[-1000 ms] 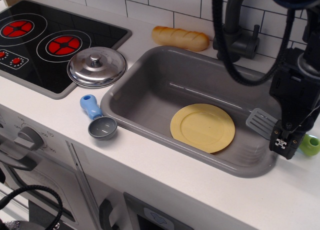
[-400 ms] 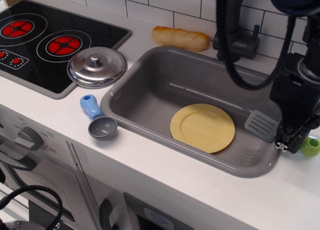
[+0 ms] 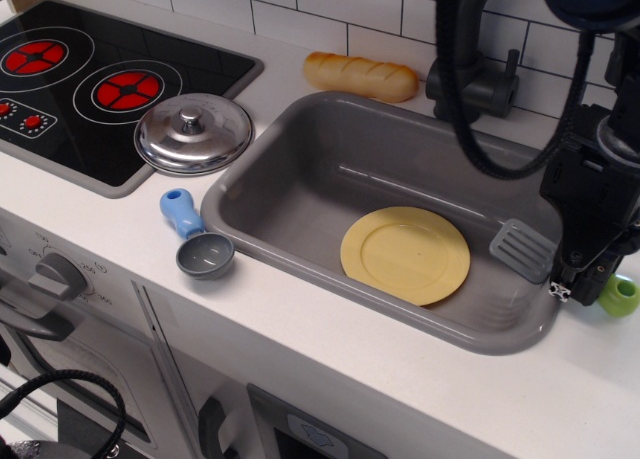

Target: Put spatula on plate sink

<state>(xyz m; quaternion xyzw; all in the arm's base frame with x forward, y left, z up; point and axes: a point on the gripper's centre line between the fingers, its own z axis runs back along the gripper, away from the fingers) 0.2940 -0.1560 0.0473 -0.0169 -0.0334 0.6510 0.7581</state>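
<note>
The spatula lies across the right rim of the sink [image 3: 300, 249]. Its grey slotted blade [image 3: 522, 249] juts over the basin and the lime-green handle end [image 3: 620, 295] rests on the counter. My black gripper [image 3: 572, 277] is down over the middle of the handle and hides it. The fingers straddle the handle, and their spacing does not show. The pale-yellow plate [image 3: 405, 254] lies flat on the sink floor, left of the blade, with nothing on it.
A black faucet [image 3: 478, 79] stands behind the sink, with a toy bread loaf [image 3: 360, 76] to its left. A steel pot lid [image 3: 193, 131] sits at the stovetop's [image 3: 110, 79] edge. A blue-handled grey scoop [image 3: 197, 241] lies on the counter left of the sink.
My gripper has come down a little over the spatula handle. The spatula has barely moved. The plate has not moved.
</note>
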